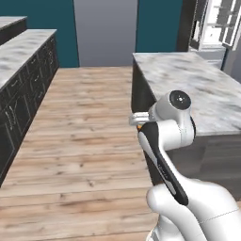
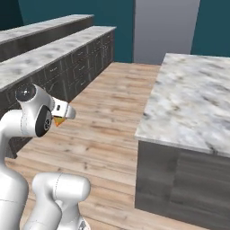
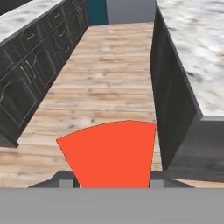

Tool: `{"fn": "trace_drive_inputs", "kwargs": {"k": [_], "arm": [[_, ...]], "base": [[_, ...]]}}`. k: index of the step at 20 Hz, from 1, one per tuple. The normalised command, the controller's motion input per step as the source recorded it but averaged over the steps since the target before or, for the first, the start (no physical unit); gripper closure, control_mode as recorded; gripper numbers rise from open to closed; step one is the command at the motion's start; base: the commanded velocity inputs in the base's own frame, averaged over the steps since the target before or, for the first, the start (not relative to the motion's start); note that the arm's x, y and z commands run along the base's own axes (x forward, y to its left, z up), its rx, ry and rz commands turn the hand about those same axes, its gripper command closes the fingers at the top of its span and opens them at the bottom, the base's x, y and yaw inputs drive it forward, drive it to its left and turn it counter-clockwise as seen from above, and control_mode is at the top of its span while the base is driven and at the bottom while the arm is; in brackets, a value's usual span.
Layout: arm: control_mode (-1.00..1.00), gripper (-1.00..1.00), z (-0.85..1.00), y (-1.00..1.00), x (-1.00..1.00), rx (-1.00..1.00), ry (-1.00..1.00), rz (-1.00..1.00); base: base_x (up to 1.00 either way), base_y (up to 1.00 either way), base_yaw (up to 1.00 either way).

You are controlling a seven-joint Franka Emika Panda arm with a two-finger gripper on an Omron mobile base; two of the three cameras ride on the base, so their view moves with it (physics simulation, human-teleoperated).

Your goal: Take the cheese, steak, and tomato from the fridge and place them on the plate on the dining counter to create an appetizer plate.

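Note:
An orange wedge, the cheese (image 3: 111, 153), sits between my two finger tips in the hand view, and my gripper (image 3: 111, 179) is shut on it. From the left base camera the gripper (image 1: 134, 119) juts left from the white wrist over the wooden floor, with a sliver of cheese (image 1: 138, 125) under it. The right base camera has the gripper (image 2: 64, 112) pointing right, with the cheese (image 2: 58, 121) below it. The fridge (image 1: 219, 23) with white shelves stands at the far right back. Steak, tomato and plate are out of view. I cannot tell which counter is the dining counter.
A marble-topped island (image 1: 197, 84) with a dark base stands close on the right, its corner near the arm. Along the left runs a two-level marble counter (image 1: 23, 52) on dark cabinets. A wide wooden floor aisle (image 1: 84, 122) lies between them, up to a teal wall.

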Motion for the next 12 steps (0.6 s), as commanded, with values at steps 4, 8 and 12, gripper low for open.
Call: {"fn": "trace_drive_inputs", "kwargs": {"k": [4, 8, 12], "arm": [[1.00, 1.00, 0.00, 0.00, 0.00, 0.00, 0.00, 0.00], [1.00, 1.00, 0.00, 0.00, 0.00, 0.00, 0.00, 0.00], [1.00, 1.00, 0.00, 0.00, 0.00, 0.00, 0.00, 0.00]], "base": [[-0.20, 1.00, 0.00], [-0.08, 1.00, 0.00], [0.00, 1.00, 0.00]]}}
